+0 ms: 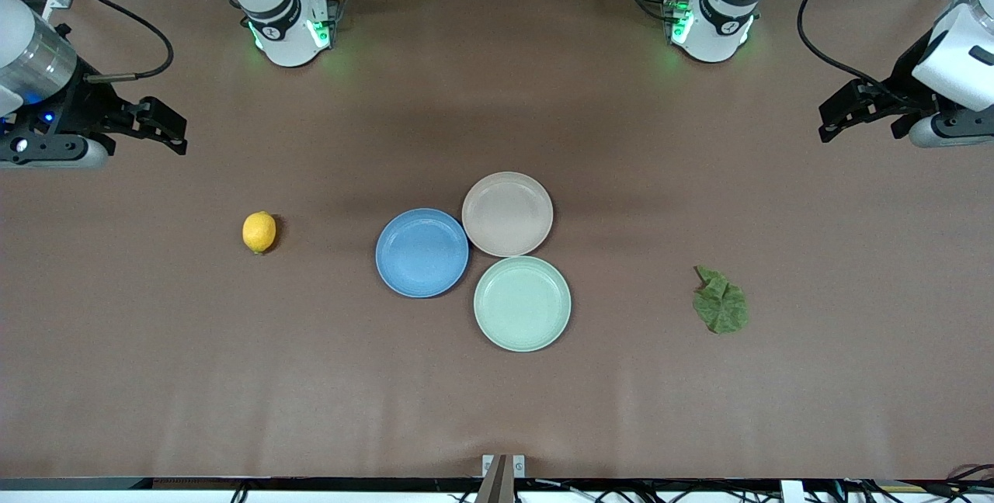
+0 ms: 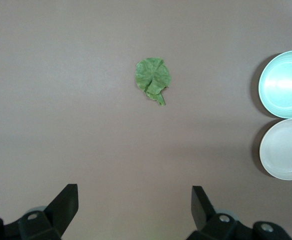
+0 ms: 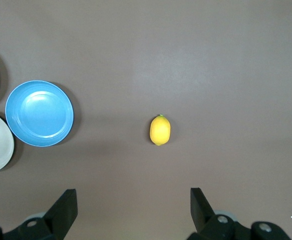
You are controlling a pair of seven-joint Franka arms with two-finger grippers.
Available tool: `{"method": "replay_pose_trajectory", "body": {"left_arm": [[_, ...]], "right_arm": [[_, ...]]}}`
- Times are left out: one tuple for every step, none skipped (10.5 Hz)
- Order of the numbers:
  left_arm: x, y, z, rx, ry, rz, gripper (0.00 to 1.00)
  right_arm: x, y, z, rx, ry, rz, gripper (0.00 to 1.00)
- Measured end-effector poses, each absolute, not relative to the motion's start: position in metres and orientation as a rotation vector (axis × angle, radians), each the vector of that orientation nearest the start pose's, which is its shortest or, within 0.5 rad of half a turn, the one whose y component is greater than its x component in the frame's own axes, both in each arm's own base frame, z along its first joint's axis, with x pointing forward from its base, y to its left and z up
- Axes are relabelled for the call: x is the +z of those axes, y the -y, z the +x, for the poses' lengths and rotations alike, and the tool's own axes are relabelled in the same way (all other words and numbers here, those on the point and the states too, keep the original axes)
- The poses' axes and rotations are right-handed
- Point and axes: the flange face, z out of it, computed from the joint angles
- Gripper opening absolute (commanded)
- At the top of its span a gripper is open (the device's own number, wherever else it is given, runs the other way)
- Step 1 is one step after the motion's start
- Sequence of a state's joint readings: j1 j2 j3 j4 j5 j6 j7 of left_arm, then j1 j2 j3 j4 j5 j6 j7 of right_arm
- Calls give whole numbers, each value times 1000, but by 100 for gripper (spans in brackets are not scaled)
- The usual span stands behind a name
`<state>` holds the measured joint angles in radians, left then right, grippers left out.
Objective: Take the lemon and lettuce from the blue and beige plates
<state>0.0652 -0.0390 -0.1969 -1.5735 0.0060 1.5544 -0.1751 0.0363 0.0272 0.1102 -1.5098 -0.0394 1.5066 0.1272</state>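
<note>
brown table [image 1: 497,394] — lemon [image 1: 259,232], lettuce [image 1: 721,304] off plates | left gripper [image 1: 835,116], right gripper [image 1: 172,133] — both jaws seemingly spread, empty

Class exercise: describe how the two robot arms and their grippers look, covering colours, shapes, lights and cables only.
Both arms are glossy white with rounded segments and dark joint bands. Their round bases glow green. Black cables loop from each arm. The left gripper and the right gripper are black, angular and two-fingered, with wedge-shaped fingers. A blue light shows near the right gripper's wrist.
</note>
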Motion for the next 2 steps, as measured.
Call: {"method": "replay_pose_trajectory", "body": {"left_arm": [[643,72,536,-32,69,-3130,100],[642,72,537,-32,70,-3130,100]], "right_arm": [[633,-76,552,40,28,-3181,100],[633,-76,552,40,28,-3181,100]]}}
